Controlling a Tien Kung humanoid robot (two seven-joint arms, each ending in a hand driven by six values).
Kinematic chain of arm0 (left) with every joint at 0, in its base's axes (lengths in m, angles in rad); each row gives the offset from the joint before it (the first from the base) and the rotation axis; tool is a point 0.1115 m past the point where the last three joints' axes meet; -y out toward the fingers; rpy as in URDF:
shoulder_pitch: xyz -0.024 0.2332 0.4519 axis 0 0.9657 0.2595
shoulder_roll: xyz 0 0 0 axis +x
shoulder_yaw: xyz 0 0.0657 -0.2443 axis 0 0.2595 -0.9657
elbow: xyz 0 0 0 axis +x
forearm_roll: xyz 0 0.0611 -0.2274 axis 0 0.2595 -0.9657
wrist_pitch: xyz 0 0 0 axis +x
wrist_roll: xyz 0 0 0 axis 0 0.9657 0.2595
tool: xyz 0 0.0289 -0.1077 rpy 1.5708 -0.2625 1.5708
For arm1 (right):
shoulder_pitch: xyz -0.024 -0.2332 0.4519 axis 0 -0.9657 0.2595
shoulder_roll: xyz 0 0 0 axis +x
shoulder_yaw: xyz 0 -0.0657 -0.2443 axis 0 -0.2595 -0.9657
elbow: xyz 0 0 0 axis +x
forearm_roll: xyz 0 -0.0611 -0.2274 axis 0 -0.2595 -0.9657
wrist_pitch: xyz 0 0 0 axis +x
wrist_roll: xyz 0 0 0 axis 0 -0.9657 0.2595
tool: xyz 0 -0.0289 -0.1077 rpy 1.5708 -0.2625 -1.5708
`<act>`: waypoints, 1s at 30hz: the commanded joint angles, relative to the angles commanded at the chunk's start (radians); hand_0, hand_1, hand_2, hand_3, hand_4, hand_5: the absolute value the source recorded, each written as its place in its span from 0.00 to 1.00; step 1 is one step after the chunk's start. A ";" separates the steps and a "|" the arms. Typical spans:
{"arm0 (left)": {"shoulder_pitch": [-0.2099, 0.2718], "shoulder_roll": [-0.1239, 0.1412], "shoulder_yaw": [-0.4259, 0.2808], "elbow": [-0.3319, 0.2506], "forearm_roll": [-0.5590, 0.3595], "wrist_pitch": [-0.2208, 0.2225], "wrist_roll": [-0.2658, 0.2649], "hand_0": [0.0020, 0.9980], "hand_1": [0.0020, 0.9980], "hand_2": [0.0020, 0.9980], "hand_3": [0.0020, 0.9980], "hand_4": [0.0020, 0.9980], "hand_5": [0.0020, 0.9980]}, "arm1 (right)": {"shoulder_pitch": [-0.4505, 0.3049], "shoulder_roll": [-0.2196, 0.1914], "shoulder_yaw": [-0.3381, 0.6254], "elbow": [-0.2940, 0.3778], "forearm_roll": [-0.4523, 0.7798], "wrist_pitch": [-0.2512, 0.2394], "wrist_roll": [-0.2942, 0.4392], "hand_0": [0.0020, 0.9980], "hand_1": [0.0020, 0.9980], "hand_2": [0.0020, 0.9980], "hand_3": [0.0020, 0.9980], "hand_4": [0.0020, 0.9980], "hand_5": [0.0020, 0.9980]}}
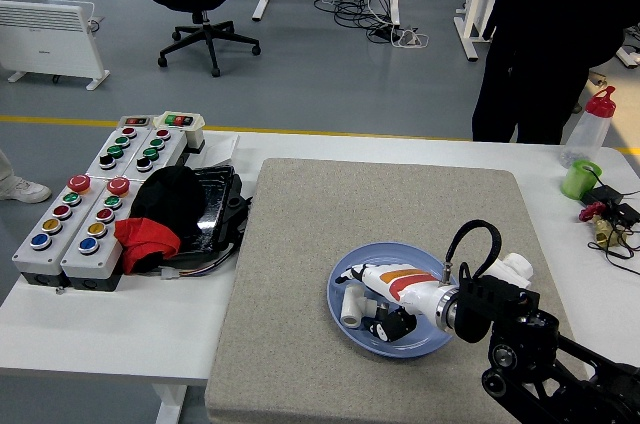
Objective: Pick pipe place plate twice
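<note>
Ideally the right hand (pixel 385 296), fingers clamped on the white pipe (pixel 352 306), opens only once it rests flat inside the blue plate (pixel 345 279).

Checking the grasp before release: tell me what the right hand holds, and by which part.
The right hand holds a white pipe over the plate, fingers on its right side. The exact contact is hard to see.
</note>
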 joint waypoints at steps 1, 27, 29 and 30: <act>0.001 0.000 -0.002 0.000 0.004 0.000 0.001 0.72 0.77 0.74 0.70 0.44 1.00 | -0.002 0.000 0.002 0.000 -0.001 -0.004 0.002 0.96 0.92 1.00 1.00 0.74 0.30; 0.014 -0.001 -0.017 -0.002 0.034 0.000 0.009 0.73 0.77 0.74 0.70 0.44 1.00 | -0.084 -0.053 0.393 -0.086 -0.158 -0.028 -0.085 0.98 0.92 1.00 0.97 0.73 0.28; 0.013 0.000 -0.014 -0.001 0.030 0.000 0.008 0.73 0.77 0.74 0.70 0.44 1.00 | -0.089 -0.055 0.407 -0.098 -0.157 -0.022 -0.092 0.98 0.92 1.00 0.97 0.73 0.28; 0.012 0.000 -0.013 -0.001 0.026 0.000 0.007 0.73 0.77 0.74 0.70 0.44 1.00 | -0.094 -0.058 0.412 -0.103 -0.153 -0.017 -0.097 0.98 0.92 1.00 0.97 0.73 0.28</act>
